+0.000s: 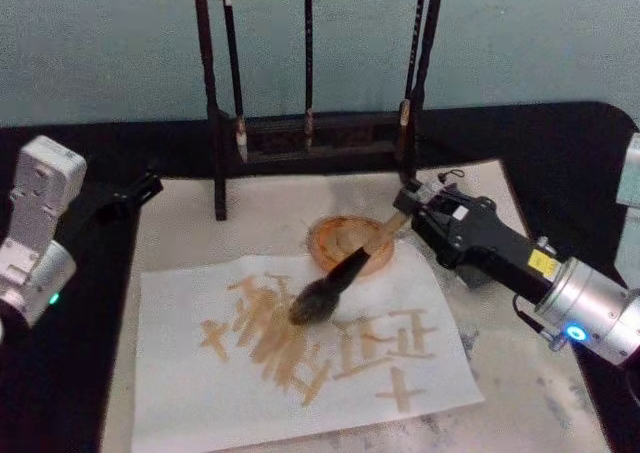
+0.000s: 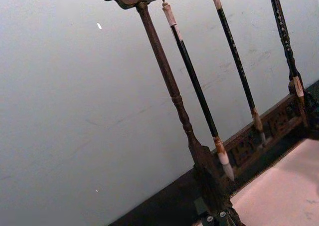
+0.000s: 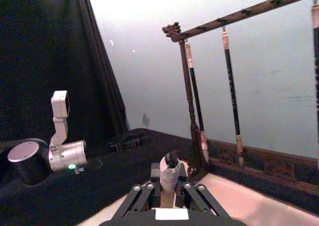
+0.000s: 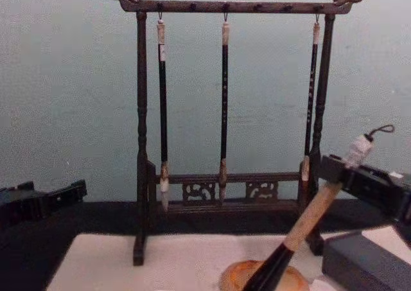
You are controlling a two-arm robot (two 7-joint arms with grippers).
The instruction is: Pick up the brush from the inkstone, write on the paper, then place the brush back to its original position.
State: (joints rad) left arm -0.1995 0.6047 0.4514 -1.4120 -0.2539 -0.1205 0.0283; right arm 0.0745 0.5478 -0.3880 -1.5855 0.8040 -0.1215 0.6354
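The brush (image 1: 345,268) slants down from my right gripper (image 1: 408,211), which is shut on the upper end of its tan handle (image 4: 314,214). Its bushy dark bristle head (image 1: 314,303) is over the white paper (image 1: 200,393), among several tan strokes; I cannot tell whether it touches. The handle crosses above the round orange-brown inkstone (image 1: 335,241), which in the chest view sits at the bottom behind the black collar (image 4: 270,272). In the right wrist view the handle's wrapped end (image 3: 170,170) stands between the fingers (image 3: 141,195). My left gripper (image 1: 135,191) is parked at the table's left.
A dark wooden rack (image 1: 222,123) with three thin hanging brushes (image 4: 224,105) stands behind the inkstone, close to my right gripper. The pale felt mat (image 1: 270,198) lies under the paper on black cloth. The left wrist view faces the rack post (image 2: 172,94).
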